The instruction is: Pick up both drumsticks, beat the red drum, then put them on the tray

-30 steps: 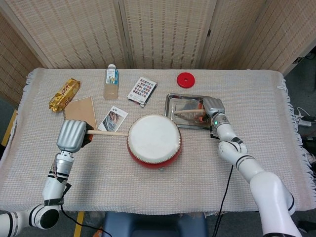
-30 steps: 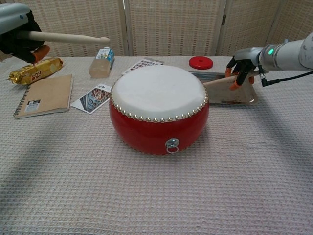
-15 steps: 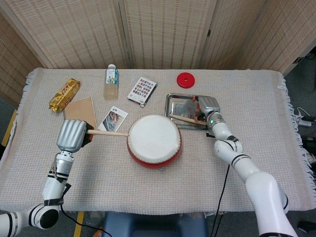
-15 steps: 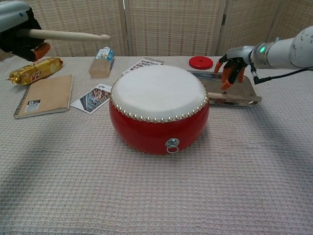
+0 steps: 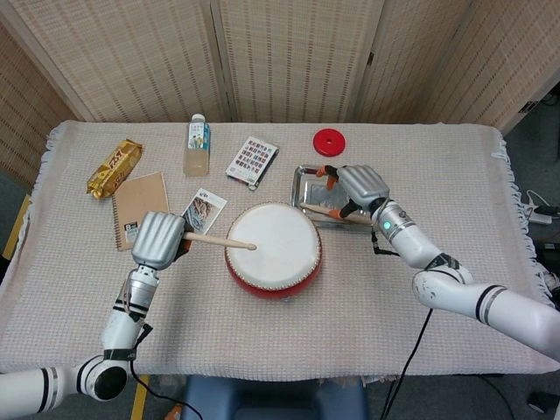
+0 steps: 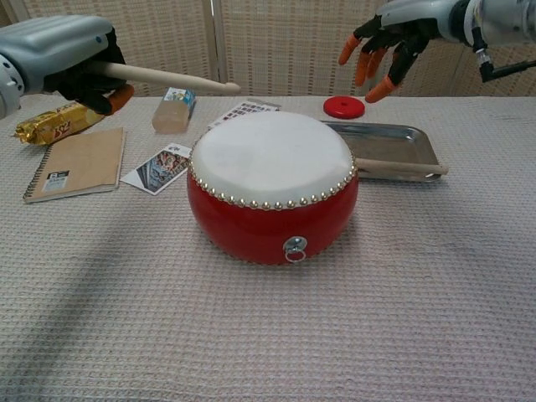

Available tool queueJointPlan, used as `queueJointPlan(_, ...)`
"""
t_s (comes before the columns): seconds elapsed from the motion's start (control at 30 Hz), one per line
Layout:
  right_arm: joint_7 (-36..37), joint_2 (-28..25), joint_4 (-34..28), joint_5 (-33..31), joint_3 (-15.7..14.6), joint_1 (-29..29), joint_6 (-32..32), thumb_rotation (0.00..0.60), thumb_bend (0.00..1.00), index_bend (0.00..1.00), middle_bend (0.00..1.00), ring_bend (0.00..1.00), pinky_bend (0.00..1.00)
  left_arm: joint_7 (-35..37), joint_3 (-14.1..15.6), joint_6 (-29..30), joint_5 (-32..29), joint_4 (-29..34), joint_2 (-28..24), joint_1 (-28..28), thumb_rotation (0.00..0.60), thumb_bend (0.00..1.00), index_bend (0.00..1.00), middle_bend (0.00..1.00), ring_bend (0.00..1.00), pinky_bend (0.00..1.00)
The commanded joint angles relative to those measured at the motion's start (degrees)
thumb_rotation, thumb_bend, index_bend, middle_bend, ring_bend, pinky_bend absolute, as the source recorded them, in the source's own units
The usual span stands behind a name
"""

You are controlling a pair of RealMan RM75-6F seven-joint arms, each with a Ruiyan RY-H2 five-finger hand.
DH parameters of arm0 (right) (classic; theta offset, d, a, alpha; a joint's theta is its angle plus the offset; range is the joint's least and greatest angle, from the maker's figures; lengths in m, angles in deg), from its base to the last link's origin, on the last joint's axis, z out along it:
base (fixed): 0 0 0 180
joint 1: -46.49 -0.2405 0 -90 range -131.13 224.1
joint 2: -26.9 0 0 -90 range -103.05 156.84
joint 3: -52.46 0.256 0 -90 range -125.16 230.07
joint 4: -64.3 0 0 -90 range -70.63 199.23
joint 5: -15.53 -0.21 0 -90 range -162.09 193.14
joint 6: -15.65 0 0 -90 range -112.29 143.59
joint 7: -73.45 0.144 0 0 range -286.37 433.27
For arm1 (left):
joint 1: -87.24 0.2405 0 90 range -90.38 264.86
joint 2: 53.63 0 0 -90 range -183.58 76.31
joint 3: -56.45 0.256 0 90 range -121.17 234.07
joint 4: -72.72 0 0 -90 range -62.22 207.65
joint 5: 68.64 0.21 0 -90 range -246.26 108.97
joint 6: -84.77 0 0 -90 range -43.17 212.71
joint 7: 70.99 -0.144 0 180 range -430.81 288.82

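The red drum (image 5: 273, 248) (image 6: 272, 184) with a white skin stands mid-table. My left hand (image 5: 157, 240) (image 6: 67, 59) grips a wooden drumstick (image 5: 219, 241) (image 6: 172, 78) whose tip hangs above the drumhead's left part. The second drumstick (image 5: 337, 213) (image 6: 400, 169) lies across the front of the metal tray (image 5: 306, 182) (image 6: 394, 138), right of the drum. My right hand (image 5: 359, 185) (image 6: 387, 38) hovers above the tray, fingers spread, holding nothing.
A red disc (image 5: 330, 140) (image 6: 344, 106) lies behind the tray. A bottle (image 5: 197, 147), a card pack (image 5: 252, 160), a photo card (image 5: 200, 211), a notebook (image 5: 140, 217) and a snack bar (image 5: 114, 168) lie at the back left.
My right hand has let go of its drumstick onto the tray and risen, fingers spread. My left hand has moved right, bringing its drumstick's tip over the drumhead.
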Motion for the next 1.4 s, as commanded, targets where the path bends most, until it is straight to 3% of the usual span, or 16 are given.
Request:
queueJointPlan(0.03, -5.24, -12.59, -17.40, -3.95, 0.24, 3.45, -8.09, 0.600, 0.08, 0.24, 0.36, 0.30, 0.53, -3.73, -0.84, 0.44, -1.86, 0.27, 2.06, -1.92, 0.600, 0.57, 1.00, 1.00, 1.00, 1.00)
queueJointPlan(0.23, -7.09, -13.15, -23.53, -8.49, -0.26, 1.31, -8.89, 0.600, 0.06, 0.25, 0.36, 0.30, 0.54, -9.94, -1.96, 1.56, -5.16, 0.67, 4.42, -4.44, 0.600, 0.57, 1.00, 1.00, 1.00, 1.00)
queueJointPlan(0.4, -9.47, -9.69, -25.17, -12.31, -0.63, -2.31, -10.68, 0.600, 0.04, 0.29, 0.37, 0.30, 0.54, -13.92, -3.23, 2.71, -9.28, 1.14, 6.35, -6.30, 0.600, 0.57, 1.00, 1.00, 1.00, 1.00)
queueJointPlan(0.63, -16.21, -2.24, -22.98, -20.19, -2.24, -8.95, -14.89, 0.600, 0.00, 0.40, 0.46, 0.34, 0.56, -17.96, -4.19, 5.43, -11.97, 1.15, 9.01, -8.45, 0.600, 0.57, 1.00, 1.00, 1.00, 1.00)
queueJointPlan(0.93, -21.26, 3.51, -20.03, -27.91, -1.99, -14.57, -18.73, 0.600, 0.00, 0.44, 0.47, 0.35, 0.56, -20.97, -4.63, 7.37, -13.74, 0.40, 11.04, -10.63, 0.600, 0.57, 1.00, 1.00, 1.00, 1.00)
queueJointPlan(1.2, -24.46, 7.36, -17.27, -32.91, -1.47, -18.53, -19.52, 0.600, 0.00, 0.46, 0.48, 0.36, 0.57, -22.16, -5.21, 7.99, -15.21, -0.57, 12.46, -12.19, 0.600, 0.57, 1.00, 1.00, 1.00, 1.00)
queueJointPlan(1.4, -25.71, 9.20, -16.29, -33.91, -0.97, -19.99, -20.82, 0.600, 0.00, 0.52, 0.55, 0.41, 0.59, -22.97, -5.11, 8.54, -15.41, -1.42, 13.14, -12.94, 0.600, 0.57, 1.00, 1.00, 1.00, 1.00)
